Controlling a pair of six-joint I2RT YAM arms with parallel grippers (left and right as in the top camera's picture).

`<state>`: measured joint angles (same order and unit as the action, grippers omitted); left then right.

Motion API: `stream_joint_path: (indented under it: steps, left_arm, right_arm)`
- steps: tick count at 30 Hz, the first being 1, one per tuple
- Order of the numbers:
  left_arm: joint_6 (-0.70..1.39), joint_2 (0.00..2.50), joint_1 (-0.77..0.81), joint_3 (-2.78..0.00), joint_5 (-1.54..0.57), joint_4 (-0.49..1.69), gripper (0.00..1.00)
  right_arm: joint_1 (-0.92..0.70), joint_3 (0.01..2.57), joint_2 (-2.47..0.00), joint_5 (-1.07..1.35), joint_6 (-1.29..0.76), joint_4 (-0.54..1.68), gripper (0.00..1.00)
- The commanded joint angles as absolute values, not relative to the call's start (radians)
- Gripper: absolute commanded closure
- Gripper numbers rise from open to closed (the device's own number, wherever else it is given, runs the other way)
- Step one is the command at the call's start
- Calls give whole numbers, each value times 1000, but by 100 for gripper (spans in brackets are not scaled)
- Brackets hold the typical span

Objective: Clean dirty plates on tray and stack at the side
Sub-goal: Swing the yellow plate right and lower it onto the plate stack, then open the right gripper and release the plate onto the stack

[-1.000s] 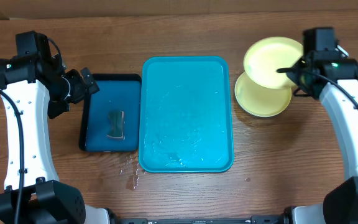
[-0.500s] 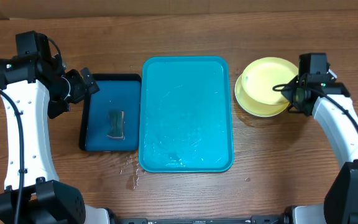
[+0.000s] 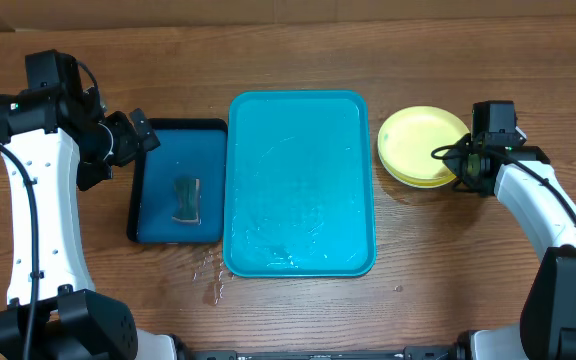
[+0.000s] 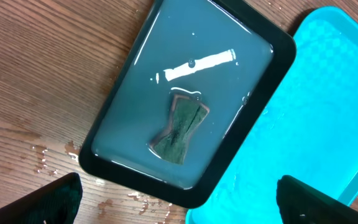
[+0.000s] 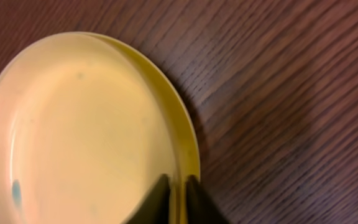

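Two pale yellow plates lie stacked on the wood right of the turquoise tray (image 3: 301,180). The top plate (image 3: 423,138) (image 5: 79,137) has a small blue smear near its edge and sits slightly off-centre on the lower plate (image 3: 408,172) (image 5: 182,127). My right gripper (image 3: 460,160) (image 5: 178,199) is at the stack's right rim, its two fingers tight on either side of the top plate's rim. My left gripper (image 3: 143,138) (image 4: 179,196) hangs wide open over the left side of the dark-blue tray, holding nothing. The turquoise tray shows only wet streaks.
A dark-blue, black-rimmed tray (image 3: 178,150) (image 4: 185,93) holds water and a dark green sponge (image 3: 186,200) (image 4: 179,127). It stands left of the turquoise tray. Water drops (image 3: 211,275) lie on the wood by its front corner.
My right arm has brought the tilted top plate down and towards me until it lies flat on the lower plate. The left arm has not moved.
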<state>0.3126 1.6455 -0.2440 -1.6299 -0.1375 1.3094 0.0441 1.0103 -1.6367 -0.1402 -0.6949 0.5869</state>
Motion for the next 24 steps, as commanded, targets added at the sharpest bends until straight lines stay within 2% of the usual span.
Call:
stream_joint_path:
  steps: [1, 9, 11, 20, 24]
  left_arm:
    - [319, 1631, -247, -1650, -130, 1308, 0]
    - [319, 1631, -247, -1650, -130, 1308, 0]
    - [319, 1631, -247, -1650, -130, 1308, 0]
    - [319, 1631, -247, -1650, -130, 1308, 0]
    - [319, 1631, -247, -1650, -130, 1308, 0]
  right_arm:
    - [38, 995, -1639, -136, -693, 580, 71]
    - [38, 981, -1639, -91, -656, 591, 33]
    - [38, 981, -1639, -29, -593, 594, 28]
    - [38, 1068, -1639, 252, -181, 645, 32]
    - [38, 1113, -1639, 318, -110, 659, 33]
